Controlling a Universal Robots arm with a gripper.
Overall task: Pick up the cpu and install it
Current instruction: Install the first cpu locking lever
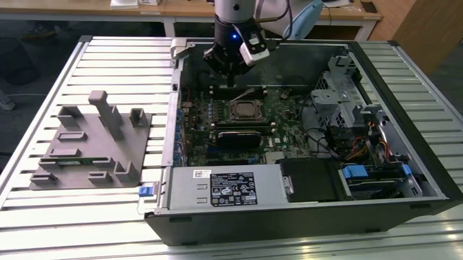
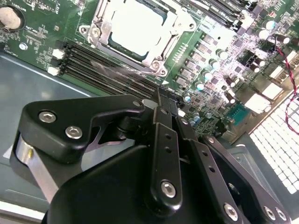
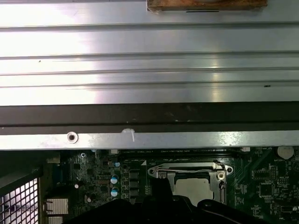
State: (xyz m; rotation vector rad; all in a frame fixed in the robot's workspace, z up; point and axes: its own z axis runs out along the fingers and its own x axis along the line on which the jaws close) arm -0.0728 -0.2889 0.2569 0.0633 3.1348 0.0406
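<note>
The cpu (image 1: 246, 110), a small square chip with a pale silvery top, lies flat in the socket on the motherboard inside the open computer case. A metal socket frame (image 2: 96, 21) sits around the cpu (image 2: 135, 25). My gripper (image 1: 230, 82) hangs above the board just beyond the socket, toward the case's back wall, apart from the chip. Its black fingers (image 2: 164, 135) are pressed together with nothing between them, so the gripper (image 2: 161, 99) is shut and empty. In the first wrist view the cpu (image 3: 192, 187) lies just past the gripper's dark body.
A grey plastic holder (image 1: 90, 146) lies on the slatted table at the exterior view's left. Inside the case are the power supply (image 1: 224, 187), a drive cage (image 1: 340, 92) and cables at the right. Memory slots (image 2: 103, 70) run beside the socket. The case wall (image 3: 149, 116) is close by.
</note>
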